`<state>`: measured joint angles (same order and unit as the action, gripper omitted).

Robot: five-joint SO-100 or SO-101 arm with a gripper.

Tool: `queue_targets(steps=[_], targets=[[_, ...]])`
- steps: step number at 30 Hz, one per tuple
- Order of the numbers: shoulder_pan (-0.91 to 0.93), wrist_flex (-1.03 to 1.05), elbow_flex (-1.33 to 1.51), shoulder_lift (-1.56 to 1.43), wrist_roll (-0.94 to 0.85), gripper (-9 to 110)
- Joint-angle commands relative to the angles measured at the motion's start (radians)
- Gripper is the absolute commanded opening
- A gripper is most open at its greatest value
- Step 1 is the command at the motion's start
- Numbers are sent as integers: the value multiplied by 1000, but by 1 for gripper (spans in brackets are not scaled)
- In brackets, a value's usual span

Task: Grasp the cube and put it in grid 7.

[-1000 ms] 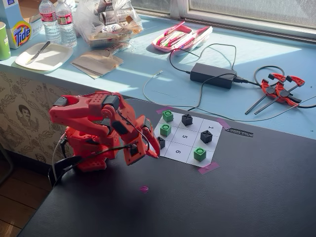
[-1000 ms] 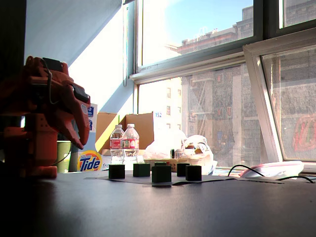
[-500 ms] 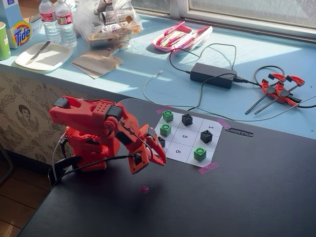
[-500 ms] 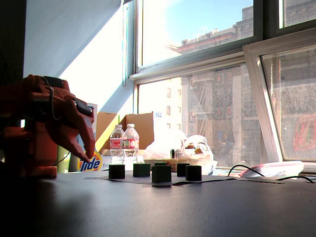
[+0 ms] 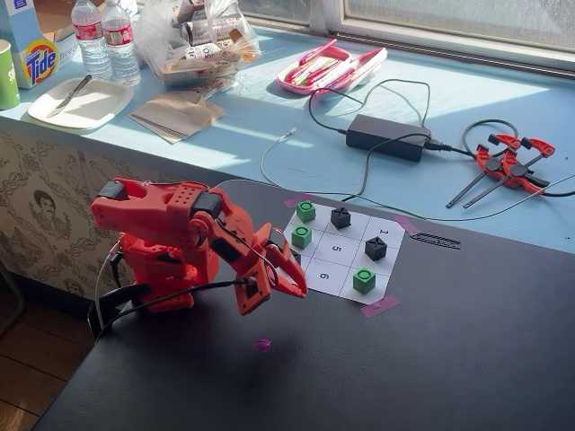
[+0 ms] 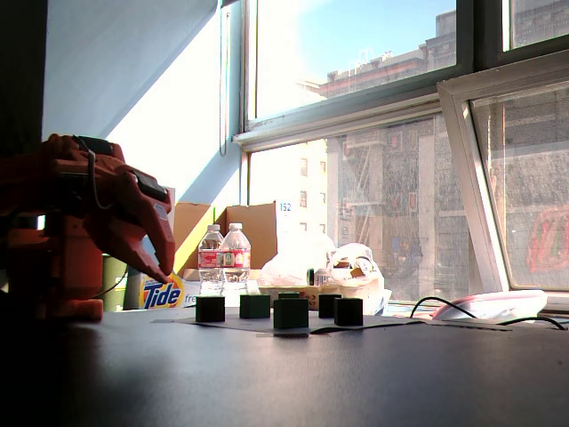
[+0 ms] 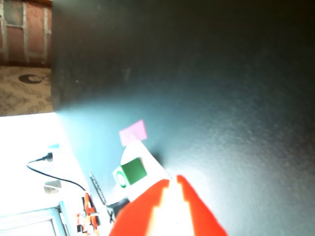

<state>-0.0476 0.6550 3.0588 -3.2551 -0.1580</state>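
Three green cubes stand on the white paper grid (image 5: 325,277): one at the far left corner (image 5: 305,211), one just in front of it (image 5: 301,236), one at the near right corner (image 5: 363,280). In the wrist view a green cube (image 7: 131,171) sits just past my fingertips beside pink tape (image 7: 133,132). My red gripper (image 5: 296,289) hangs shut and empty just left of the grid, above the table. From the low fixed view the gripper (image 6: 166,274) points down, left of the dark cubes. Only 1, 5 and 6 can be read; grid 7 is hidden.
Black cubes (image 5: 340,216) (image 5: 375,248) occupy other cells; a third is half hidden behind my gripper. A pink dot (image 5: 261,343) lies on the dark table. A power brick (image 5: 386,136), cables and red clamps (image 5: 512,157) lie on the sill behind.
The arm has reached forward and lower, carrying the shut gripper right towards the grid's near left edge. The cubes have not moved.
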Motion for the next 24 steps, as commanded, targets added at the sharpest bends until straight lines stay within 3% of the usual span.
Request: queue_targets(steps=[1,24], targets=[[-12,38,72,-21,6,0],[11,121,72,-48,5,0]])
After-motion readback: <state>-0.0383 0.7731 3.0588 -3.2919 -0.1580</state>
